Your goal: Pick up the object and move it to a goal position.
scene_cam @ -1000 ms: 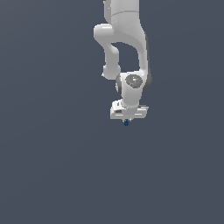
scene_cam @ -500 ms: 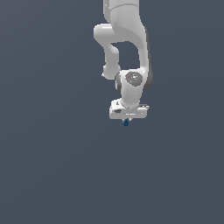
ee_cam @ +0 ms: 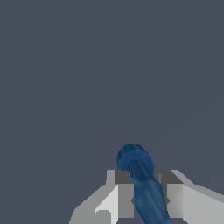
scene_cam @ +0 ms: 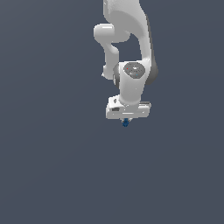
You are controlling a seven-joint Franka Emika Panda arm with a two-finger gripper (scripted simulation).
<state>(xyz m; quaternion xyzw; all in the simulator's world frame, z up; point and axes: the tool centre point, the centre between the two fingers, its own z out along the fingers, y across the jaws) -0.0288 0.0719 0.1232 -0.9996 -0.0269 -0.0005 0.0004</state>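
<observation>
The object (scene_cam: 125,123) is a tiny dark blue roundish blob just under the white gripper (scene_cam: 126,120) in the exterior view. In the wrist view it shows as a dark blue rod with a rounded head (ee_cam: 139,175), clamped between the two grey fingers (ee_cam: 124,197). The gripper is shut on it and hangs from the white arm (scene_cam: 131,83), near the middle of the exterior view. The fingers are mostly hidden behind the hand in the exterior view.
A plain dark grey surface (scene_cam: 52,166) fills both views. No other objects or edges show.
The gripper with the blue object has shifted slightly toward the exterior view's left and a little up. Its grip on the object is unchanged.
</observation>
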